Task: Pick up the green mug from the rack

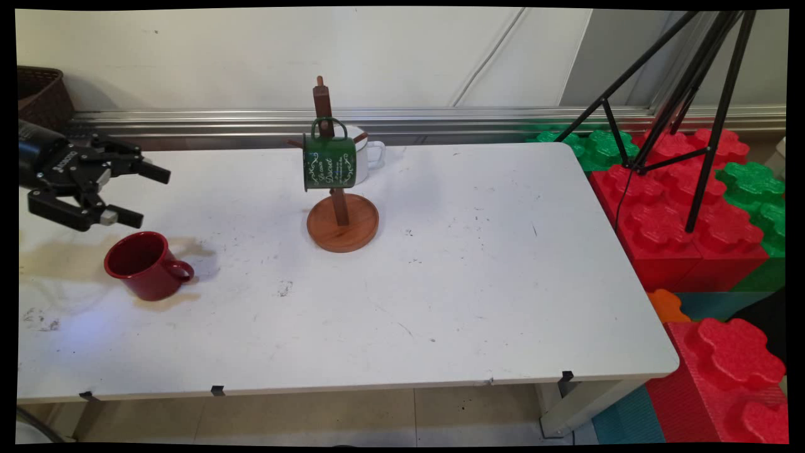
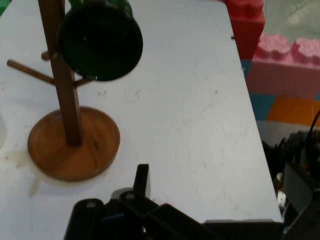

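Main view: nearest the table's (image 1: 440,302) front left, a red mug (image 1: 143,264) stands upright, its handle turned right. Just above and behind it the gripper (image 1: 148,195) hangs tilted downward over the table, pointing right, fingers spread wide with nothing between them. Farther back, mid-table, a wooden mug tree (image 1: 339,207) rises from its round base; a green mug (image 1: 329,161) hangs on a peg, and a white mug (image 1: 368,154) shows partly behind it. Clear tabletop lies between gripper and tree. Past the right edge, red and green foam blocks (image 1: 679,214) and a black tripod (image 1: 698,107).
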{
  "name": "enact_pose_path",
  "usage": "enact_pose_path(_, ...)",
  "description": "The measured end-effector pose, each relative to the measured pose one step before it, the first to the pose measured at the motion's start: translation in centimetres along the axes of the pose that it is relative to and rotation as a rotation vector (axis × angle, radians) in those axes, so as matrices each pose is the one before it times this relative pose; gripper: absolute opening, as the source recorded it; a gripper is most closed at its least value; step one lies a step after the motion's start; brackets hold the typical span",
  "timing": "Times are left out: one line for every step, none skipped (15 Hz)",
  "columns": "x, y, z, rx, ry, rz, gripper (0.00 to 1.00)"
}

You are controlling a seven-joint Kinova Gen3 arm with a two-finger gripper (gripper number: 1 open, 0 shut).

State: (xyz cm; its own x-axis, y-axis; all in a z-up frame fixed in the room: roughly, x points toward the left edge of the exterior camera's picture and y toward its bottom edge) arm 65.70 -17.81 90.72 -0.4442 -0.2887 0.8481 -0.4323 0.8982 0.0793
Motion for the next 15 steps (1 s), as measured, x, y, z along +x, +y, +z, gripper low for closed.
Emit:
enact_pose_path(0.138, -0.050, 0.296, -0.00052, 0.01103, -0.00526, 1.00)
enact_pose_path(0.111, -0.055, 0.234, -0.00038, 0.00751, -0.00295, 1.00)
enact_pose_path(0.197, -0.112, 0.395, -0.00142, 0.01154, -0.00405, 1.00)
enact_pose_path(0.131, -0.063, 0.288, -0.00115, 0.00739, -0.00208, 1.00)
enact_pose_path(0.176, -0.071, 0.377, -0.00062, 0.01094, -0.00338, 1.00)
enact_pose_path(0.240, -0.143, 0.529, -0.00159, 0.01259, -0.00324, 1.00)
enact_pose_path(0.256, -0.153, 0.631, -0.00067, 0.01437, -0.00438, 1.00)
enact_pose_path(0.130, -0.080, 0.382, 0.00009, 0.00813, -0.00230, 1.00)
enact_pose_path(0.112, -0.075, 0.330, -0.00057, 0.00567, -0.00111, 1.00)
enact_pose_path(0.165, -0.122, 0.495, -0.00121, 0.00845, -0.00150, 1.00)
enact_pose_path(0.189, -0.145, 0.606, -0.00145, 0.00903, -0.00075, 1.00)
enact_pose_path(0.169, -0.152, 0.612, -0.00150, 0.00861, -0.00096, 1.00)
enact_pose_path(0.113, -0.146, 0.570, -0.00133, 0.00696, -0.00155, 1.00)
enact_pose_path(0.051, -0.103, 0.407, -0.00085, 0.00414, -0.00142, 1.00)
enact_pose_path(0.067, -0.162, 0.615, -0.00105, 0.00587, -0.00226, 1.00)
